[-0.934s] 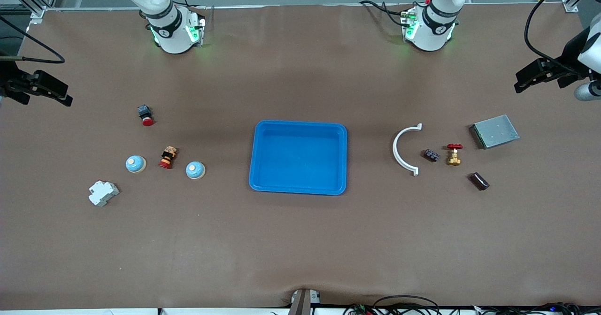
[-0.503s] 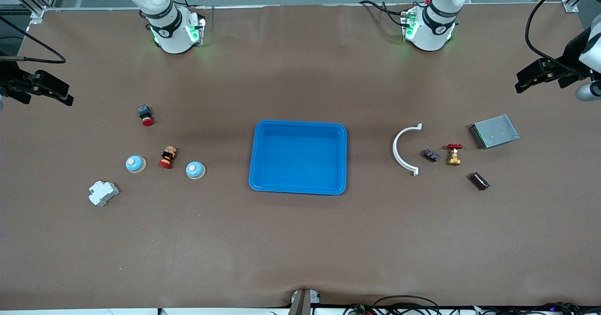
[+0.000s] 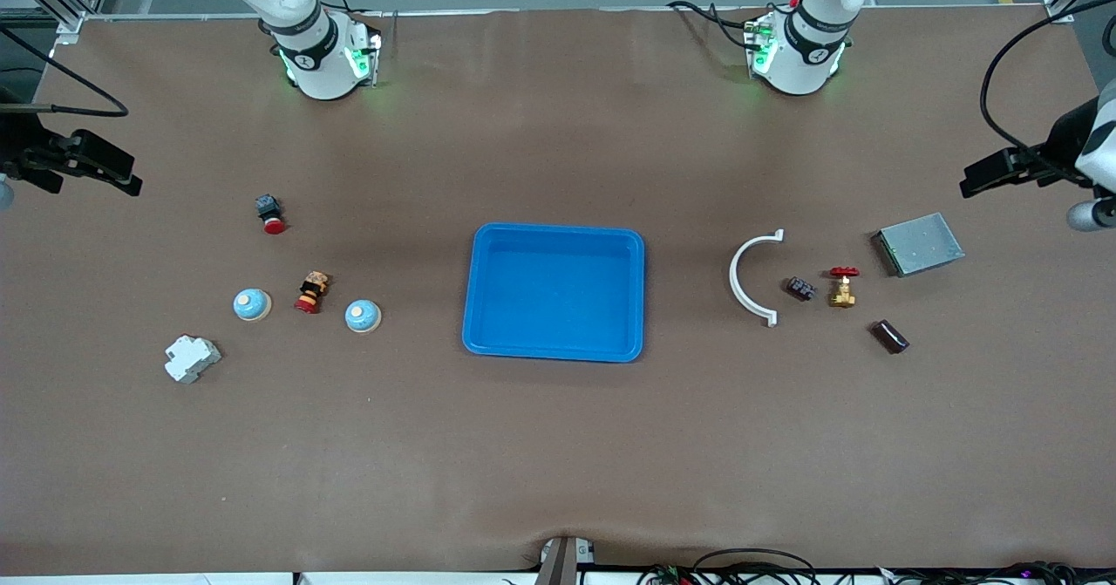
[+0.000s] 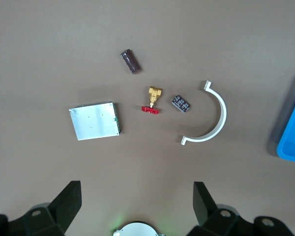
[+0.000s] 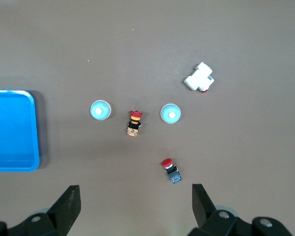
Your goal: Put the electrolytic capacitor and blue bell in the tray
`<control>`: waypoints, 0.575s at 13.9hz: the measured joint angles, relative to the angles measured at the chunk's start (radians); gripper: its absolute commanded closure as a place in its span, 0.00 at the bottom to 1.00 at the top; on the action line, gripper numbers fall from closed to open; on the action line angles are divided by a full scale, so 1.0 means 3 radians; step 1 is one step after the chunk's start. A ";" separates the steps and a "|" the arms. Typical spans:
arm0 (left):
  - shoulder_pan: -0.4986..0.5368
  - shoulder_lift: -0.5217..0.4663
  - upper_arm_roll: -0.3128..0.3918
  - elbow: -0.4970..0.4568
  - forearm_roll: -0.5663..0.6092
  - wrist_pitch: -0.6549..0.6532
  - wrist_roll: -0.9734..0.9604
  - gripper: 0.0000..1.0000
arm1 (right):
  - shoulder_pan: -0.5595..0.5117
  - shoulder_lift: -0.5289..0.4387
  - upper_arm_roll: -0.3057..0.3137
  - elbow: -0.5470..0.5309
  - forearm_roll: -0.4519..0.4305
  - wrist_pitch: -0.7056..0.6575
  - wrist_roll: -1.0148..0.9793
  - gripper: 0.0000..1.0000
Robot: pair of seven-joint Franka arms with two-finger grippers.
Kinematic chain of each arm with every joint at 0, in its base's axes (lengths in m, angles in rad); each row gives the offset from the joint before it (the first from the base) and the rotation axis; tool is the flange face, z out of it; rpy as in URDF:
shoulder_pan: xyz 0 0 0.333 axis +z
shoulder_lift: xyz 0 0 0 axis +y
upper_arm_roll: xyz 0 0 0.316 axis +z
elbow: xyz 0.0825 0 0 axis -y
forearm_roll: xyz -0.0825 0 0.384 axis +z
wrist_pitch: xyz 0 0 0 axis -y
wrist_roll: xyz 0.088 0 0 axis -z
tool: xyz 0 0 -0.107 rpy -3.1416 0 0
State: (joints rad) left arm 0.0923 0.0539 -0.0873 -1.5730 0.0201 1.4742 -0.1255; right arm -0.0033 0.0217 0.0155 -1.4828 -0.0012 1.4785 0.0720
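Observation:
The bright blue tray [image 3: 554,292] lies empty at the table's middle; its edge shows in the left wrist view [image 4: 294,132] and the right wrist view [image 5: 12,129]. The electrolytic capacitor [image 3: 889,336], a dark brown cylinder, lies toward the left arm's end, and shows in the left wrist view [image 4: 130,61]. Two blue bells [image 3: 252,305] [image 3: 362,316] sit toward the right arm's end, and show in the right wrist view [image 5: 170,113] [image 5: 100,110]. My left gripper [image 3: 978,177] [image 4: 136,196] hangs open and empty high over its end of the table. My right gripper [image 3: 118,173] [image 5: 136,196] hangs open and empty over its end.
Beside the capacitor lie a brass valve with a red handle [image 3: 842,285], a small black block [image 3: 801,288], a white curved bracket [image 3: 750,277] and a grey metal plate [image 3: 920,243]. Near the bells lie two red-capped push buttons [image 3: 270,214] [image 3: 311,292] and a white breaker [image 3: 192,358].
My left gripper has drifted a little, lower in the front view. Nothing on the table has moved.

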 measured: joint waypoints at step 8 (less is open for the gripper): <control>0.0073 0.0244 0.0000 -0.0912 -0.0318 0.0962 -0.0467 0.00 | 0.0429 0.0327 0.0037 -0.0044 0.0001 0.0225 0.0445 0.00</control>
State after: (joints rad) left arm 0.1143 0.1270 -0.0874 -1.8466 -0.0752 1.7627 -0.2657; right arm 0.1254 0.1200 0.0267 -1.4960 -0.0007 1.5460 0.2054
